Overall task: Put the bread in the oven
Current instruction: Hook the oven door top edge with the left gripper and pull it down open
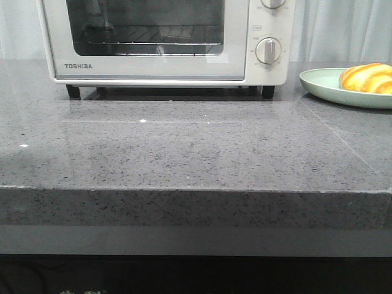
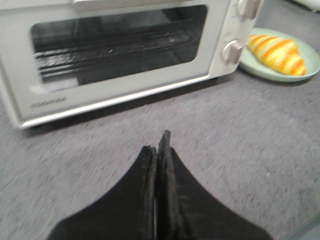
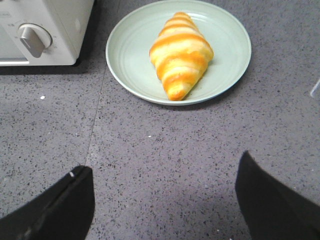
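The bread [image 1: 367,78], a golden-yellow croissant roll with orange stripes, lies on a pale green plate [image 1: 321,82] at the right of the grey counter. It also shows in the right wrist view [image 3: 181,54] and the left wrist view [image 2: 277,53]. The cream-white Toshiba oven [image 1: 239,55] stands at the back with its glass door closed; it shows in the left wrist view [image 2: 120,95] too. My left gripper [image 2: 159,142] is shut and empty, above the counter in front of the oven. My right gripper [image 3: 162,172] is open and empty, short of the plate [image 3: 130,55]. Neither gripper shows in the front view.
The oven's round dials [image 1: 268,50] sit on its right side, next to the plate. The counter's front edge [image 1: 196,191] runs across the front view. A grey curtain [image 1: 343,27] hangs behind the plate.
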Robot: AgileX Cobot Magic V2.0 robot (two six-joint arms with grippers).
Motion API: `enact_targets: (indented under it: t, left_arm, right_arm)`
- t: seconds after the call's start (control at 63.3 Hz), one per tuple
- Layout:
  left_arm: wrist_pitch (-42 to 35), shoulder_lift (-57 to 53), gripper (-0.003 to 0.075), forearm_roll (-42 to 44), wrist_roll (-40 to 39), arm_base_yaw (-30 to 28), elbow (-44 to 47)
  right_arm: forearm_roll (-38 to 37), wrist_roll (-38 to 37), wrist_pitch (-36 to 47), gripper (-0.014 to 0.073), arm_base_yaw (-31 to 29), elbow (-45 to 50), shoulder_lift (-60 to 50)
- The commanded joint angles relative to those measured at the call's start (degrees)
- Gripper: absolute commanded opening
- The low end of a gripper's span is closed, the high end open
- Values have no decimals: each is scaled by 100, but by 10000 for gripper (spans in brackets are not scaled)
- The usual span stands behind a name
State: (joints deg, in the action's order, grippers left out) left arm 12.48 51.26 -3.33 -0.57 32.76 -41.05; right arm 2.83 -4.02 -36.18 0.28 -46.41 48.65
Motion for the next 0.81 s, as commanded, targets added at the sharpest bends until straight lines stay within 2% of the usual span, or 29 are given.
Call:
enact_targets:
  t: [0.0,0.079,0.442,0.79]
  left_arm:
    - [-1174,266,-18,-39,3,134,-269]
    - [-1531,646,-18,-39,3,134,-515]
    - [-1704,2783,-18,77,3,134,-2565]
    - [-2333,3763,-18,234,3,111,-3467]
  right_arm:
    - [14,-4,281,594,-38,-281,93]
    - [14,-4,355,594,-38,-287,93]
    - [14,-4,362,594,-38,-287,93]
    - [14,-4,346,594,-38,-287,93]
